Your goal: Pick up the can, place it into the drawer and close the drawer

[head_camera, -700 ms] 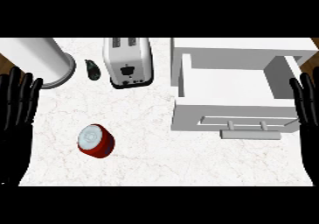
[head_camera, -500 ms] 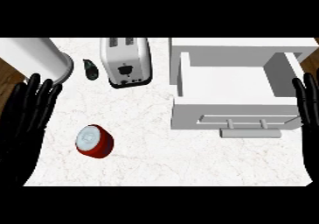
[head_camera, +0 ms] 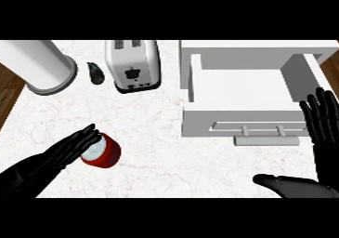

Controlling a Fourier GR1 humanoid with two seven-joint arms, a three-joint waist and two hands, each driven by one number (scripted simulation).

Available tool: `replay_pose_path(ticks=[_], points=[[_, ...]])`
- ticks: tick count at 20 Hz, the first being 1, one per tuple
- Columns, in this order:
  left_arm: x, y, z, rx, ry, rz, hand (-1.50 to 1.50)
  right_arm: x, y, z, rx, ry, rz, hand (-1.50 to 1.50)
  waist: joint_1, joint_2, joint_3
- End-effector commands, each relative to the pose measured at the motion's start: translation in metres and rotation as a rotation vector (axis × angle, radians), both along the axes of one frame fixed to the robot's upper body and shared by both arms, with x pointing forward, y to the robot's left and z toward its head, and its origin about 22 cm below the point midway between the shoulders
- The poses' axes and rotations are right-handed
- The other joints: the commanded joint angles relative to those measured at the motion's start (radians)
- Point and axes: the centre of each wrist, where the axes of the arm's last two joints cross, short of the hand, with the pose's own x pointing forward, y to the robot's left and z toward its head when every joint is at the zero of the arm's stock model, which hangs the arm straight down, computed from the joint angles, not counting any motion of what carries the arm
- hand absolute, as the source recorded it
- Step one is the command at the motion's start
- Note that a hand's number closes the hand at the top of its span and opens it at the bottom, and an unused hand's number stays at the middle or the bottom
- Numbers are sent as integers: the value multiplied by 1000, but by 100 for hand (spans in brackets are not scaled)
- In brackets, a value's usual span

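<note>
From my remote station: the red can [head_camera: 102, 151] stands upright on the white marble counter [head_camera: 165, 153], its pale silver end facing up, in the lower left part of the counter and well apart from the drawer [head_camera: 247, 95]. My left hand [head_camera: 59, 158] comes in from the lower left with its fingers stretched out straight; their tips overlap the can's left edge and silver top, though I cannot tell whether they touch it or hover above. Nothing is curled round the can.

The white drawer stands pulled open at the right, its bare inside visible, its front panel and bar handle [head_camera: 266, 139] toward me. My right hand [head_camera: 322, 135] shows at the right edge beside the drawer's front, held open with fingers straight and pointing up the view, thumb [head_camera: 281, 183] spread out to the left along the lower edge. It touches nothing that I can make out.

At the back of the counter a silver toaster [head_camera: 135, 64] stands just left of the drawer. A small dark object [head_camera: 95, 73] lies between the toaster and a tall white cylinder [head_camera: 38, 65] at the far left corner. Brown wood floor [head_camera: 3, 97] shows beyond the counter's left edge.
</note>
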Motion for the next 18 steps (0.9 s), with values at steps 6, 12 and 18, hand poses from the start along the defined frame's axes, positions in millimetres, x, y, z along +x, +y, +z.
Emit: replay_pose_path(ticks=[6, 12, 18], points=[[-8, 52, 15, 17, 80, -41, -150, -19, -19, -3, 3, 56, -32, -150, 4, -1, 1], [-17, 60, 24, 5, 111, -8, -150, -9, -28, -22, 0, 63, -27, -150, 8, -1, 2], [18, 51, 0, 39, 131, 35, -150, -41, -25, -21, -3, 65, -38, -150, -1, 0, 1]])
